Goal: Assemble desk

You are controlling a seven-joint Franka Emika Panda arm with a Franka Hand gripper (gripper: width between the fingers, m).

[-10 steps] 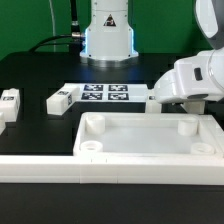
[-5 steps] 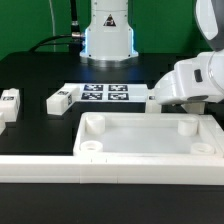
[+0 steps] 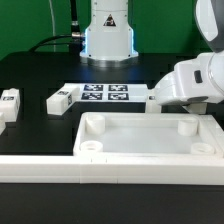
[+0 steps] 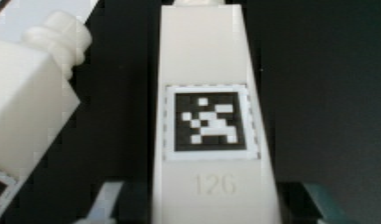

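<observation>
Centrally, tagged leg (image 4: pixel 208 100) inside claw (image 4: pixel 212 205).

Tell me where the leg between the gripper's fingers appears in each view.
Exterior view: the leg is mostly hidden behind the robot arm; its plain end shows under the gripper.
Wrist view: the leg fills the centre, inside the gripper.
Shared landmark: the desk top, next to the leg.

The leg (image 4: pixel 206 60) is carrying a black-and-white fiducial tag (image 4: pixel 208 122) and, just beside it, faint raised digits, seemingly "126". The marker board (image 3: pixel 105 94) is displaying similar tags.
</observation>
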